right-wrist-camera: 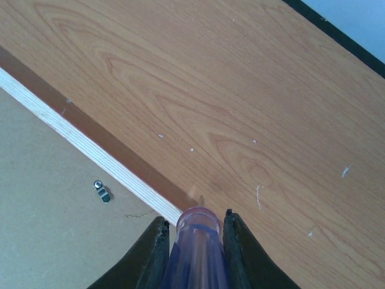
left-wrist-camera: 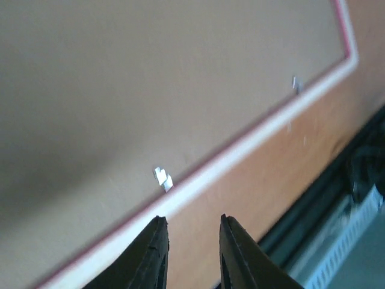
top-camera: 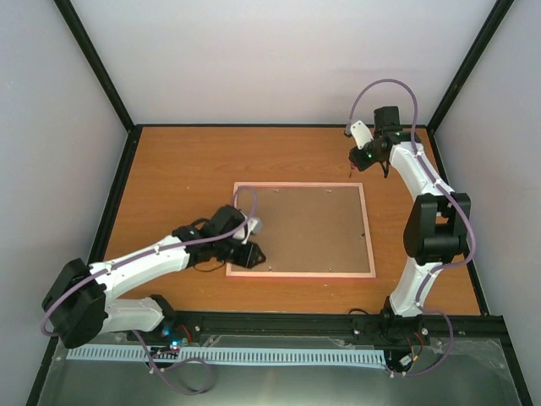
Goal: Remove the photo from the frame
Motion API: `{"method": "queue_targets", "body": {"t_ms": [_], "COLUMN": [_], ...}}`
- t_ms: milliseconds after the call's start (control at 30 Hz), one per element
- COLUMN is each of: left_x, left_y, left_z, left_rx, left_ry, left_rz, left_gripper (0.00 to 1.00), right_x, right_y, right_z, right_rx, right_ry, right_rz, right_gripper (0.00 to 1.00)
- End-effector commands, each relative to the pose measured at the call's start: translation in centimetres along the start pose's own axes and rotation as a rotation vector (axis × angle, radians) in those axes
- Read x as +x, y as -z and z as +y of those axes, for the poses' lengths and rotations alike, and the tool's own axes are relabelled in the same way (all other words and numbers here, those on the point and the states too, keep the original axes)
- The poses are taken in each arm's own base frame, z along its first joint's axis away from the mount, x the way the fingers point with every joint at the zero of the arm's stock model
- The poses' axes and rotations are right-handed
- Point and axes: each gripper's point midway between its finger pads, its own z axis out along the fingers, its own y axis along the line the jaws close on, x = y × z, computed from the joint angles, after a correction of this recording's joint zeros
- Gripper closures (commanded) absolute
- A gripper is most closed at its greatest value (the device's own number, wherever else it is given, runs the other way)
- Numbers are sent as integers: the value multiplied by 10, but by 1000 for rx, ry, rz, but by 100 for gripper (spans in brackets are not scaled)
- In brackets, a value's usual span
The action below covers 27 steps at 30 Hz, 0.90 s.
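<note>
The frame (top-camera: 304, 273) is being supported face down by the table (top-camera: 186, 169), its brown backing board (top-camera: 308, 228) uppermost. The left gripper (left-wrist-camera: 192, 226) is being held at the near rim, jaws narrowly apart and gripping nothing. A translucent purple tool (right-wrist-camera: 195, 256) is being clamped by the right gripper (right-wrist-camera: 194, 221) beside the far right corner.

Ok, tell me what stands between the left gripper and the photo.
The frame lies face down, so its brown backing board covers the photo, which is not visible. Small metal tabs along the edges sit on the board. The left gripper hovers open by one tab at the near edge.
</note>
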Motion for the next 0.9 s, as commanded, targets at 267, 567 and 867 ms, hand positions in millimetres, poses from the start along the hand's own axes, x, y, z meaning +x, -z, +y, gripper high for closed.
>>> {"method": "queue_targets", "body": {"t_ms": [267,567,867], "left_x": [99,97,56], "left_y": [-14,-33,-27], "left_z": [5,32,68], "left_rx": [-59,-194,-274], "left_ry": [138,250,325], "left_rz": [317,285,132], "left_gripper": [82,75,54], "right_x": [2,27,52], "right_y": [-5,-1,10], "right_z": [3,17,34], "right_rx": [-44,-73,-98], "right_ry": [76,107,122], "right_rz": [12,68,115], "right_gripper": [97,97,97]}}
